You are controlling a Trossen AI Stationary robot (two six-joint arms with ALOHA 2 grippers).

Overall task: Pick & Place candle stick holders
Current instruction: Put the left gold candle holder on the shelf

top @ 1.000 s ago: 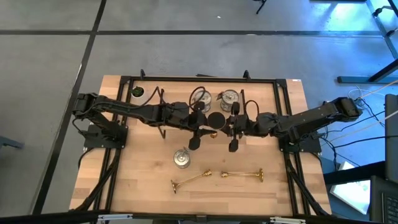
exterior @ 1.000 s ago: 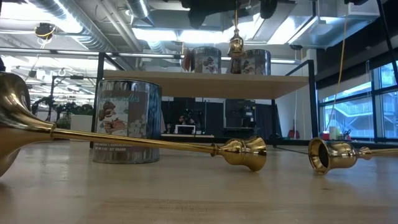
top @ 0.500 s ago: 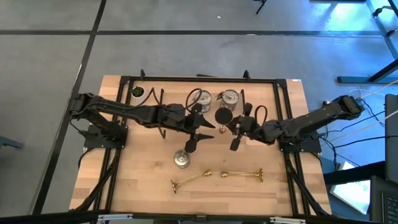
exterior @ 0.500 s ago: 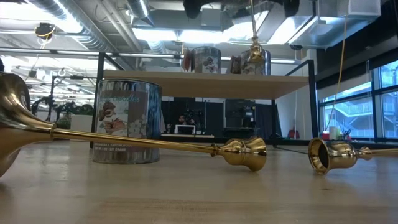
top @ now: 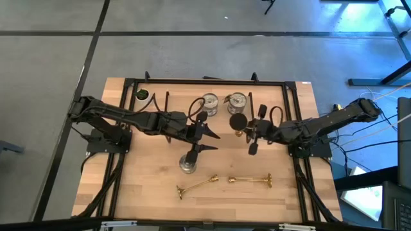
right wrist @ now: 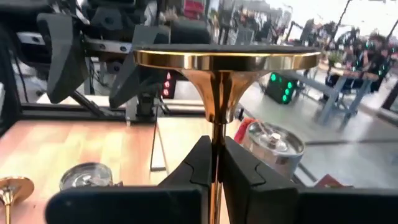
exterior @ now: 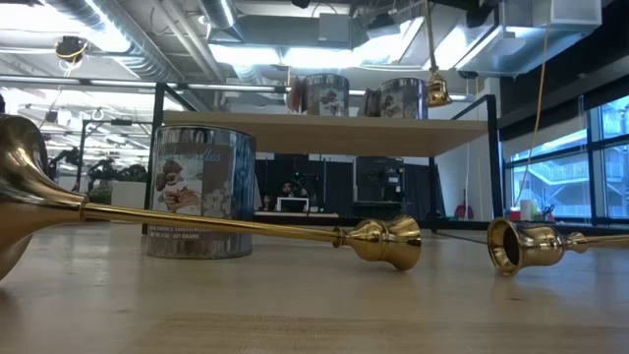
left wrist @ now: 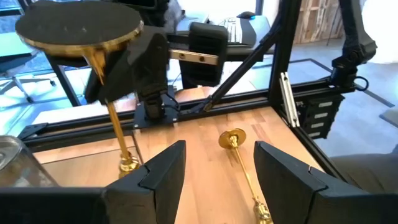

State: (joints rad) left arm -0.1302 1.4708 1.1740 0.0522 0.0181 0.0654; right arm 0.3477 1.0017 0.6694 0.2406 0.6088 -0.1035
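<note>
My right gripper [top: 244, 131] is shut on a gold candle stick holder [right wrist: 216, 81] that stands upright, its dark round disc [top: 237, 120] on top. Its small cup end [exterior: 437, 90] hangs high above the table. My left gripper [top: 207, 141] stands open to the left of it, fingers [left wrist: 163, 174] empty. Two more gold sticks [top: 198, 185] [top: 250, 180] lie on their sides near the front edge. A silvery tin can stands on the table. Two other tin cans stand on the raised shelf [exterior: 324, 133]. My right gripper pinches the thin stem [right wrist: 216, 140] between its two fingers [right wrist: 198, 163], a short way below the flared neck under the disc. The fingers come level from the table's right and lie across the stem. The stick hangs upright, lifted clear, with its cup end down.
A small white pot with a green plant [top: 142, 95] stands at the far left corner. A black frame [top: 205, 81] runs round the table's edges. Bare wood lies on the right side of the table [top: 289, 183].
My right gripper has carried the upright stick toward the table's right edge, away from the left gripper. My left gripper has shifted a little toward the table's front, and its fingers stand wider apart than a second ago.
</note>
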